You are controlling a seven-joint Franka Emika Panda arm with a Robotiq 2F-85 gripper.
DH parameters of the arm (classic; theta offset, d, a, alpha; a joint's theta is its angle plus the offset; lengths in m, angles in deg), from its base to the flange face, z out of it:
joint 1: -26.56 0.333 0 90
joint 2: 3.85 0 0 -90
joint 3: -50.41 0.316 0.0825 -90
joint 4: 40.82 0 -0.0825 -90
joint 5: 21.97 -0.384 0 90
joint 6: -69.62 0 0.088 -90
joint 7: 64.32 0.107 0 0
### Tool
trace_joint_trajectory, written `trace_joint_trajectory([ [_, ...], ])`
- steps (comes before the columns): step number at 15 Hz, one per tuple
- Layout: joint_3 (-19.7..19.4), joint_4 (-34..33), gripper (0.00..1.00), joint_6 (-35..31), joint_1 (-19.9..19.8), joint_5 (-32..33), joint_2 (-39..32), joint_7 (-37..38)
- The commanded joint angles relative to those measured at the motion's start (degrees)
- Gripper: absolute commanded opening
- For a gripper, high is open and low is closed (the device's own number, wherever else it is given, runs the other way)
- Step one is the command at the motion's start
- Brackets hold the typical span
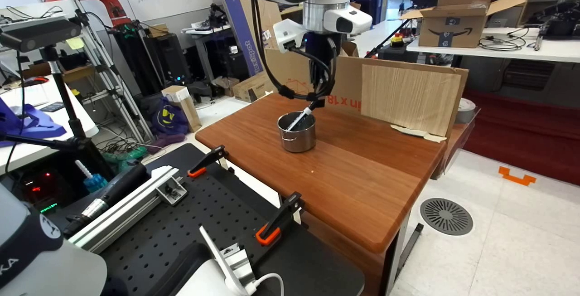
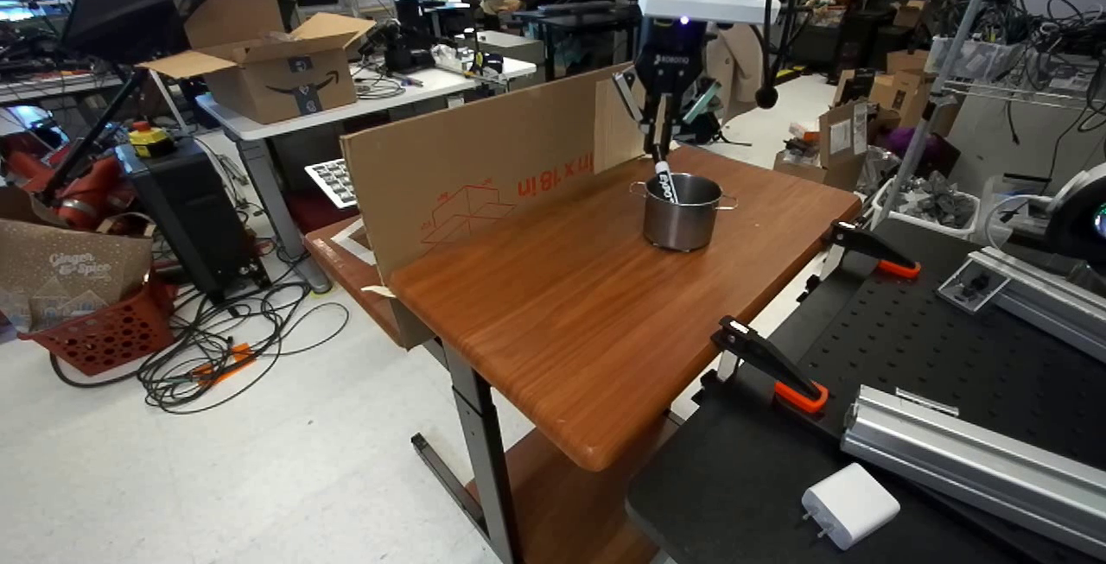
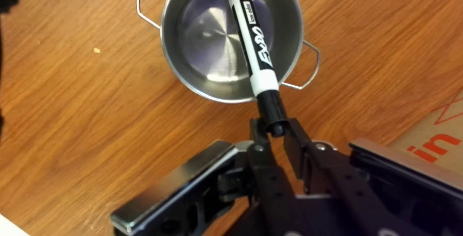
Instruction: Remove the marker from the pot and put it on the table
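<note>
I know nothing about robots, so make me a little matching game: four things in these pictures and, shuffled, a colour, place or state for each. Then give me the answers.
Things
1. fingers
2. marker
3. pot
4. table

Descriptions
A. silver, standing on the table
B. flat reddish-brown wood
C. closed on the marker's black end
D. black and white, slanting

Pairs: 1-C, 2-D, 3-A, 4-B

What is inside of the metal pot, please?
Inside the pot is the lower part of the tilted marker, whose cap the fingers hold. The pot's shiny bottom shows around it; the strip behind the marker is covered.
</note>
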Motion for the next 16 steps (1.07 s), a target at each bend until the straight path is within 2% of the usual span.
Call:
trace_joint_trajectory([
  [1,-0.21,0.02,0.05,4.37,-0.65,-4.52,3.86,-0.27],
  [5,-0.92,-0.69,0.05,10.05,-1.61,-8.77,8.10,1.17],
  [8,-1.58,-2.62,0.05,13.71,-2.28,-12.75,8.60,4.11],
  [16,-2.13,-6.04,0.05,9.05,-2.25,-19.96,3.17,12.40],
])
